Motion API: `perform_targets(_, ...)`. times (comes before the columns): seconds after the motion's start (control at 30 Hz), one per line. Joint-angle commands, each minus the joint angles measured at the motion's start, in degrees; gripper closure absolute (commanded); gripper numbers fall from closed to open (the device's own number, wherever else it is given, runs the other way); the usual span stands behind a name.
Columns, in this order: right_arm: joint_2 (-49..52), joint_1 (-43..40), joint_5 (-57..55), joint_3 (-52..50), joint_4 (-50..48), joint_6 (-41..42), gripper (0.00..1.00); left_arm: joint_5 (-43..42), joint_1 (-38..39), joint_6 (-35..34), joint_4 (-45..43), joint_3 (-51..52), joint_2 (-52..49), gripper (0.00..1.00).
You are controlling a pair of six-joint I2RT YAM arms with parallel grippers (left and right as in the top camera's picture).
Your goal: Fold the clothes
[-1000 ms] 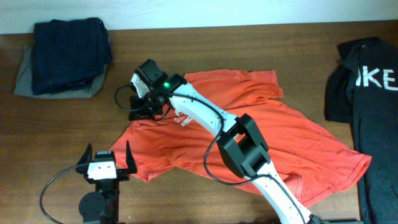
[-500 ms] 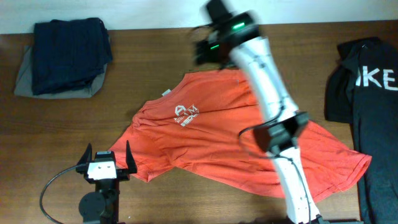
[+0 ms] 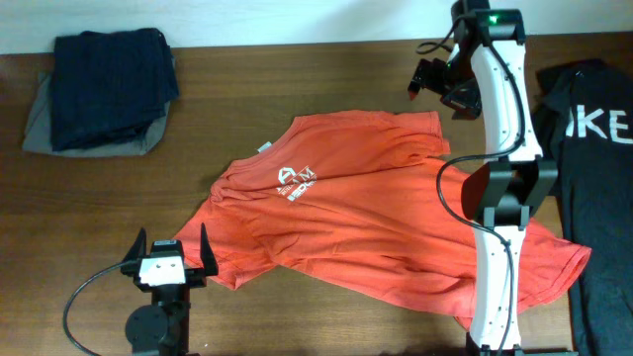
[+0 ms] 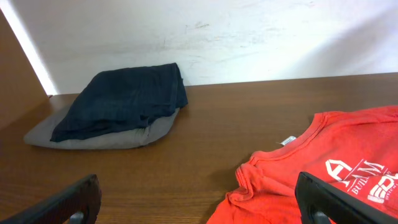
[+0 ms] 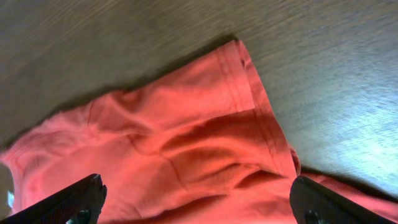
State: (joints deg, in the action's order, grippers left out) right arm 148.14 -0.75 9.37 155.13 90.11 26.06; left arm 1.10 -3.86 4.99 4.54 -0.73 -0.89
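1. Two end effectors stand open and empty; the left end effector [image 3: 170, 247] waits at the wooden desk's [image 3: 297, 89] near edge.
2. Mid-desk lies the crumpled orange-red cotton T-shirt [image 3: 376, 218]. We judge it light and limp, best pinched at hems or shoulders.
3. Its white chest logo [image 3: 296, 181] is too small to read.
4. The right end effector [image 3: 437, 87] hovers over the far sleeve.
5. A black garment [image 3: 593, 198] at the right edge shows "KE".

brown wooden tabletop [image 3: 297, 94] against a white wall [image 4: 261, 37]. at its far left corner, a folded dark navy garment [image 3: 114, 87] lies on a folded grey one [image 3: 38, 121]. at the right edge lies a black garment [image 3: 593, 158] with white lettering.
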Motion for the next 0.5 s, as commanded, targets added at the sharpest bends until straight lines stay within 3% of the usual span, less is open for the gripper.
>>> perform_targets(0.0, 0.4, -0.5, 2.5, -5.8, -2.5, 5.6, 0.02, 0.2, -0.3, 0.7, 0.1, 0.2, 0.5, 0.01)
perform_targets(0.1, 0.4, -0.3, 3.6, -11.2, -7.5, 6.4, 0.1, 0.2, -0.3, 0.7, 0.1, 0.2, 0.5, 0.01)
perform_targets(0.47, 0.4, 0.0, 6.7, -21.1, -19.5, 5.9, 0.11, 0.2, -0.3, 0.7, 0.1, 0.2, 0.5, 0.01)
